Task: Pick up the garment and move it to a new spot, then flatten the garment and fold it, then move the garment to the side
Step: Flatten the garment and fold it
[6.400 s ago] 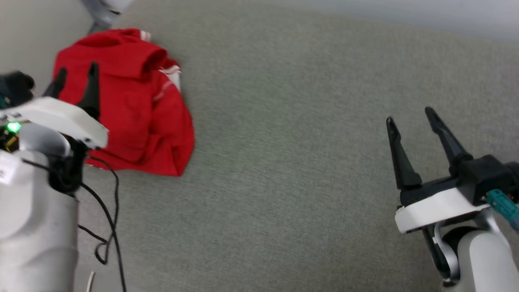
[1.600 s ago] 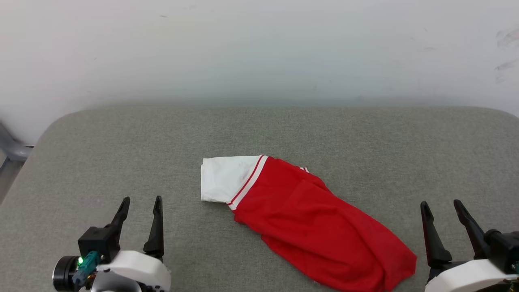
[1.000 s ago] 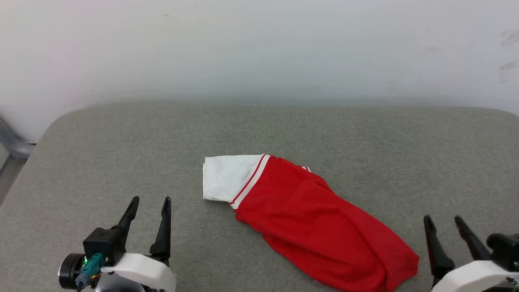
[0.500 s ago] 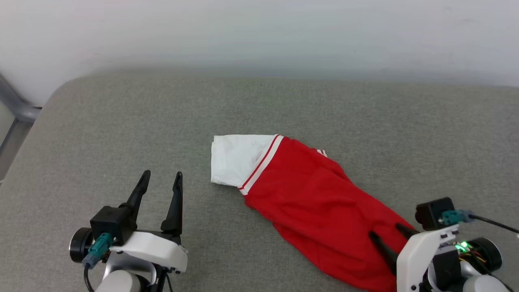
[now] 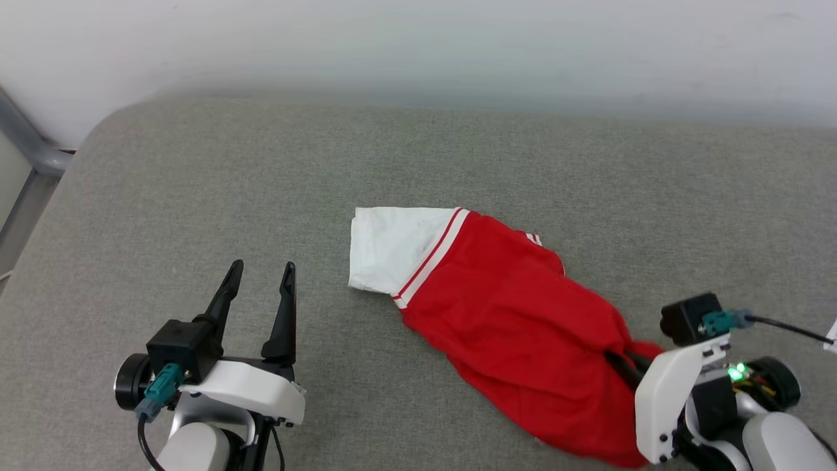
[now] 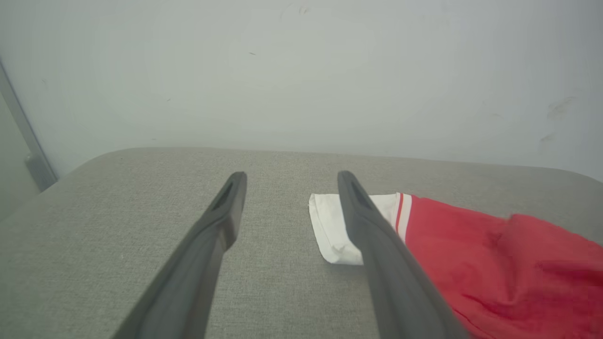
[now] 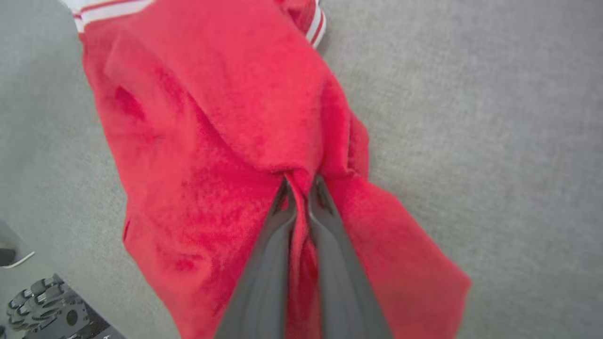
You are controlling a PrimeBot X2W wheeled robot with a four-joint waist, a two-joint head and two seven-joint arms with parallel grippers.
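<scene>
The garment (image 5: 516,314) lies bunched in a long diagonal strip on the grey cushion, its white sleeve with striped trim at the upper left end. My right gripper (image 5: 618,356) has its fingers pinched on a fold of red cloth near the lower right end. In the right wrist view, the right gripper (image 7: 300,181) is shut on that fold of the garment (image 7: 226,141). My left gripper (image 5: 260,273) stands open to the left of the sleeve, apart from it. The left wrist view shows the left gripper (image 6: 288,176) open, with the garment (image 6: 471,254) beyond its right finger.
The grey cushioned surface (image 5: 196,183) ends at a pale wall at the back. A grey metal frame (image 5: 26,150) stands off its left corner. Part of the robot's wheeled base (image 7: 42,310) shows in the right wrist view's lower left corner.
The camera has tilted up. My right gripper swung in over the garment's lower right end and shut on a fold of red cloth. The left gripper stayed open.
</scene>
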